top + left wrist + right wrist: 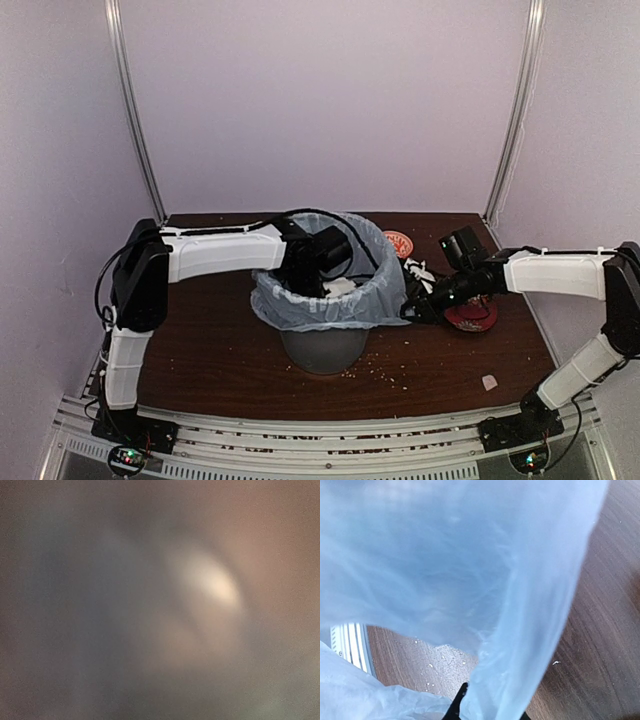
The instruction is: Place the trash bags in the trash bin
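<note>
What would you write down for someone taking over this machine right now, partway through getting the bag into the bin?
The left gripper is shut and reaches down inside the trash bin. Its wrist view is a blur, so what it touches cannot be told.
The right gripper is part open at the right edge of the trash bag, just outside the rim.
Done: the bag lines the bin, with its top folded out over the rim.
Left: probably let go, lift both arms clear, and check that the right-hand edge sits evenly.
</note>
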`<state>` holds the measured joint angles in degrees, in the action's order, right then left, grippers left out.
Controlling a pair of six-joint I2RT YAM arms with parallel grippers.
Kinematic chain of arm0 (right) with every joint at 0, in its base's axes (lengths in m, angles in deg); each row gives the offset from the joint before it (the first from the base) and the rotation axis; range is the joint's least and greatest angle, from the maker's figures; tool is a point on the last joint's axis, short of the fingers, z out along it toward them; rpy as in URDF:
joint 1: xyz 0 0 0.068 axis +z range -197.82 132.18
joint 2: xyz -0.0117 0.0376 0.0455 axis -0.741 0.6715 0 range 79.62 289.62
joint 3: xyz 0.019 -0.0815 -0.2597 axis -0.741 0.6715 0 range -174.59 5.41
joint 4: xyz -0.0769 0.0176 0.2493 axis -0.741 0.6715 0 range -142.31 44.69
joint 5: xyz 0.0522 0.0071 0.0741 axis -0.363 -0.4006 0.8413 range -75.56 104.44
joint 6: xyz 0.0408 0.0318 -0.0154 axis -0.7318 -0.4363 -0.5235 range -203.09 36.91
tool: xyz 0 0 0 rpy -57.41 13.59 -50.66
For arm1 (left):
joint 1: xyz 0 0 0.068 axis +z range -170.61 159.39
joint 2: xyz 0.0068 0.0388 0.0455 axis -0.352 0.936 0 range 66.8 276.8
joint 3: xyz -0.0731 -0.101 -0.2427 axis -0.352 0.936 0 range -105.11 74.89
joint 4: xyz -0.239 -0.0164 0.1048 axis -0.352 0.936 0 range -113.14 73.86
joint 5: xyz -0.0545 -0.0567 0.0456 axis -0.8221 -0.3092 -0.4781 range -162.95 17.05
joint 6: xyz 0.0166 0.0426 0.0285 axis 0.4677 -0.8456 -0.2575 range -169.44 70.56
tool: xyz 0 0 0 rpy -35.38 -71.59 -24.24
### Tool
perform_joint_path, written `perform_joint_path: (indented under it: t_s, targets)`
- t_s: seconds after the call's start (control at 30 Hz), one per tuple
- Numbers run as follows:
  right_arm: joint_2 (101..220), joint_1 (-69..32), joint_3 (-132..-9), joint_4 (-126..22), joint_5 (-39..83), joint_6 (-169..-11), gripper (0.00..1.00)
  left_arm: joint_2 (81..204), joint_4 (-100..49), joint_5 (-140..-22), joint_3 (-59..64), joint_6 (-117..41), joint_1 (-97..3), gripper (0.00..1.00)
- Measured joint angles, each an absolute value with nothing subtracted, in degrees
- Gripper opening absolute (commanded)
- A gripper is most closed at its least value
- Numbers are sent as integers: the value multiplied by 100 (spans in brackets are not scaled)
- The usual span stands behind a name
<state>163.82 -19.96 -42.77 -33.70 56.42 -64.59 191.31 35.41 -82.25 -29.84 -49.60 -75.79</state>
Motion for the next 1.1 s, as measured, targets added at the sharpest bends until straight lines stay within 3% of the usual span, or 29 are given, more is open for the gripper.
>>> perform_joint_path:
  t_s: [0.83,1.1]
  targets:
    - [16428,-1996,-4277,-3341,5681,-6350,25,19564,3799,-8354,-3458,-5153,-7566,0]
    - [16426,-1999,-4277,-3341,5681,-6345,26,19411,3838,-8214,-3701,-5126,-7566,5]
